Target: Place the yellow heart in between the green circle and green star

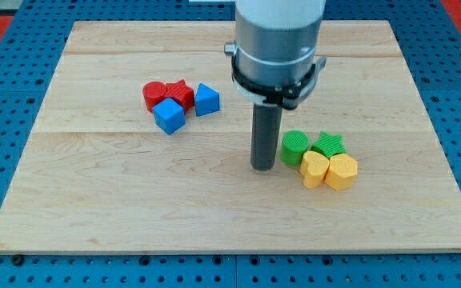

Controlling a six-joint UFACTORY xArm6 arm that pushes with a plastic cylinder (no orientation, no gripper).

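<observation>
The yellow heart (314,169) lies right of the board's centre, just below the green circle (295,148) and the green star (328,145), touching both. A yellow hexagon-like block (342,171) sits against the heart's right side. The green circle and green star sit side by side, nearly touching. My tip (262,167) rests on the board just left of the green circle and the yellow heart, a small gap away from both.
A cluster sits at the upper left of centre: a red circle (154,94), a red star (182,93), a blue cube (169,116) and a blue block (207,99). The wooden board (94,200) lies on a blue perforated table.
</observation>
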